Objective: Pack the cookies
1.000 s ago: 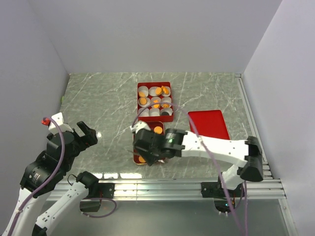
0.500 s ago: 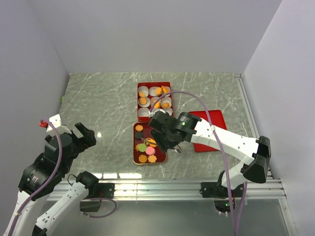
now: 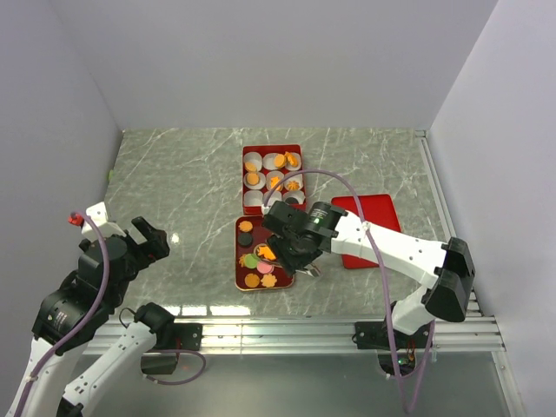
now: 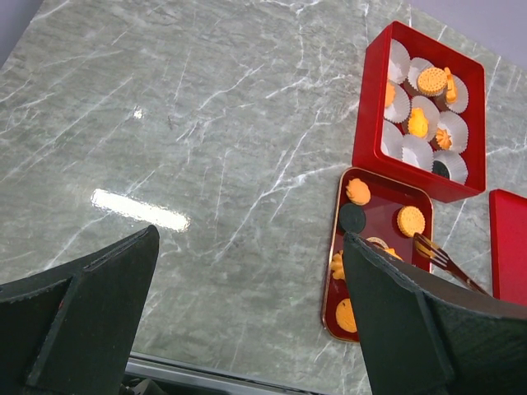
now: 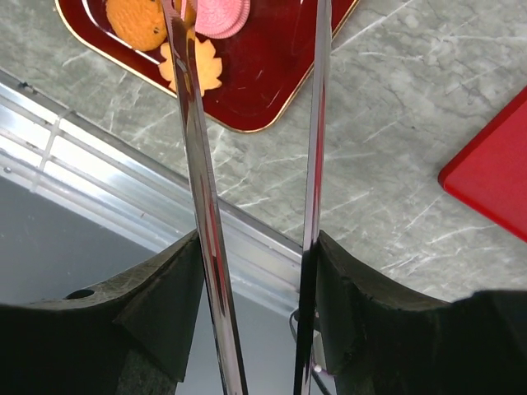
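Observation:
Cookies (image 3: 259, 257), orange, pink, green and dark, lie on a dark red tray (image 3: 241, 269); they also show in the left wrist view (image 4: 410, 220). More orange cookies (image 3: 274, 181) sit in white paper cups in a red box (image 3: 245, 178). My right gripper (image 3: 294, 250) is shut on metal tongs (image 5: 191, 123) and hangs over the tray's right edge. The tong arms stand apart, reaching past a pink cookie (image 5: 224, 12) and a leaf-shaped one (image 5: 198, 72); their tips are out of the wrist view. My left gripper (image 3: 152, 239) is open and empty, high over the table's left.
A flat red lid (image 3: 369, 228) lies right of the tray, partly under the right arm. An aluminium rail (image 5: 123, 189) runs along the table's near edge. Grey walls close in the left, back and right sides.
My right gripper with the tongs has swung right, uncovering the cookies, then settled slightly lower. The left arm shifted only a little.

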Robot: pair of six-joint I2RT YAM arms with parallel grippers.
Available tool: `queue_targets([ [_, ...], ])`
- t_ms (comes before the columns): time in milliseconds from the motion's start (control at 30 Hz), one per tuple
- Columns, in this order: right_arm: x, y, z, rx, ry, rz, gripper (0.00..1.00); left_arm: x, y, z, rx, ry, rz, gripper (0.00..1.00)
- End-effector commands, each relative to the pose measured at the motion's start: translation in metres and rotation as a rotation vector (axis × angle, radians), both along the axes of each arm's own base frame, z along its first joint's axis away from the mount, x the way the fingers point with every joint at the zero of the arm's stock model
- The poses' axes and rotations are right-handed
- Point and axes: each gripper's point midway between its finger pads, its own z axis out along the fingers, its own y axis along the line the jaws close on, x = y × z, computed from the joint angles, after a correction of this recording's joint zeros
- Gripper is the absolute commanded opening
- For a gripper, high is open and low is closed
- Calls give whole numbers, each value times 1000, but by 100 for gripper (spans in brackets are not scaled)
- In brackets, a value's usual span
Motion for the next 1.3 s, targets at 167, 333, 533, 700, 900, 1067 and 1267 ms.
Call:
queue_targets([
  [167,20,-5,-18,-6,15,-94,58,-3,6,14,-30,-51,27,100],
  [333,25,-9,-26,-29,27,-118,57,-4,6,14,-31,-53,27,100],
  [533,17,-10,-16,-21,58,-99,56,-4,6,14,-30,-51,27,99],
  [700,1,-13,-6,-17,101,-65,56,-4,6,14,-31,-52,27,99],
  [900,-9,-20,-24,-45,147,-64,54,-4,6,15,-34,-57,29,99],
  [1067,-15,-12,-32,-28,192,-52,47,-4,6,15,-34,-56,29,99],
  [1267,-15,-10,-35,-28,211,-43,39,-5,7,15,-35,-57,34,99],
])
